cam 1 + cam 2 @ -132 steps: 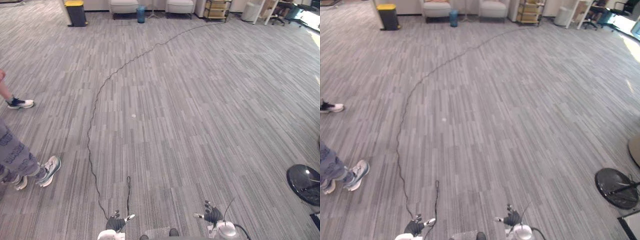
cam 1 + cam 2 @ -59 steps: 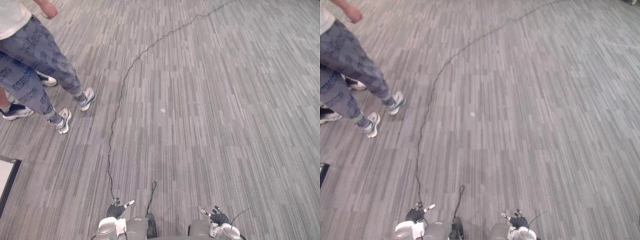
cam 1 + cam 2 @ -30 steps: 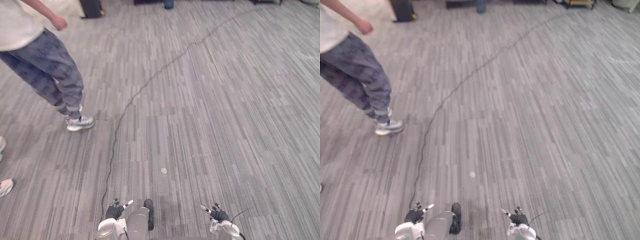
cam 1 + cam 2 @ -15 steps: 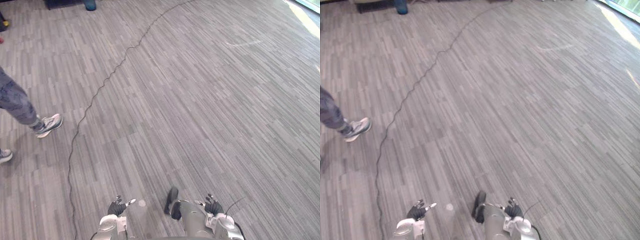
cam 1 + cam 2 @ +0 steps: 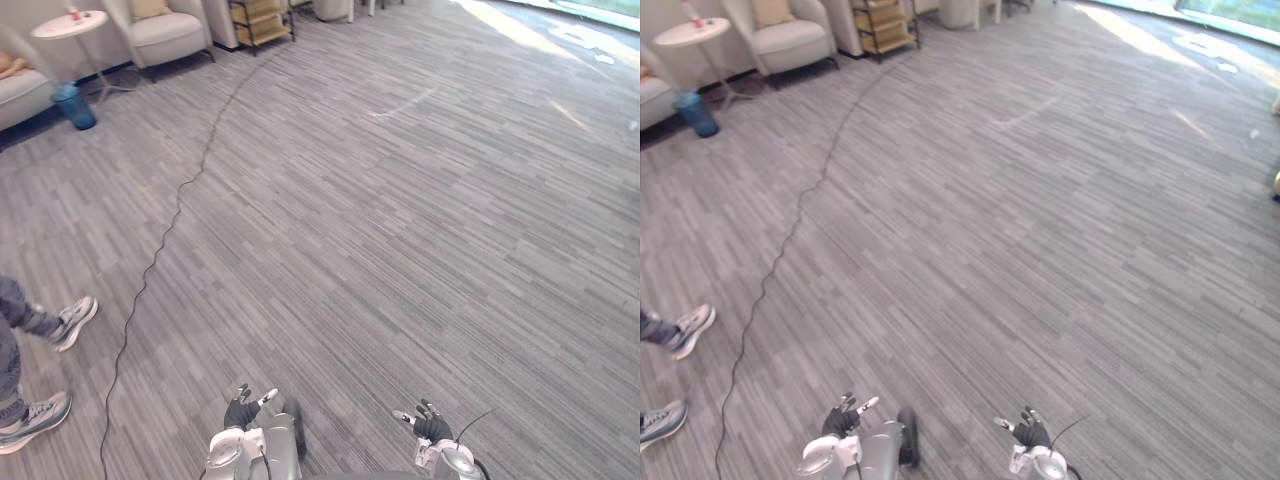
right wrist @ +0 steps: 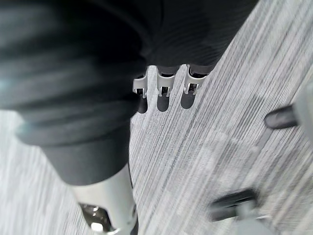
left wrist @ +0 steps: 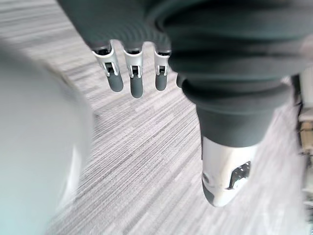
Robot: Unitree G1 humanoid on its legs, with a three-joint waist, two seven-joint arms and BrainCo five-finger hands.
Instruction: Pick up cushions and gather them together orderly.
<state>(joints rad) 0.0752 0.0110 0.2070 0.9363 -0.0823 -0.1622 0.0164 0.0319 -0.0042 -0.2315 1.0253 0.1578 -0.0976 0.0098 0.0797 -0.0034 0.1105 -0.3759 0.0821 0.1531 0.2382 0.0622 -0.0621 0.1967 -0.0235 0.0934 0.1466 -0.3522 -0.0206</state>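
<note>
A tan cushion [image 5: 149, 8] leans on the back of a pale armchair [image 5: 170, 30] far off at the upper left. Another tan cushion [image 5: 9, 64] lies on a seat at the left edge. My left hand [image 5: 243, 411] and right hand [image 5: 431, 426] hang low over the grey carpet near the bottom of the eye views, far from both cushions. In the left wrist view the fingers [image 7: 130, 72] point straight down with nothing in them. The right wrist view shows its fingers [image 6: 164, 96] straight too, over bare carpet.
A round white side table [image 5: 67, 23] and a blue bin [image 5: 77, 106] stand between the two seats. A wooden shelf cart [image 5: 262, 20] is beside the armchair. A person's shoes [image 5: 72, 320] are on the carpet at the left.
The camera has swung round: the seats, side table and shelf cart have come into view at the upper left. The person's feet now lie at the lower left. Both hands hang as before.
</note>
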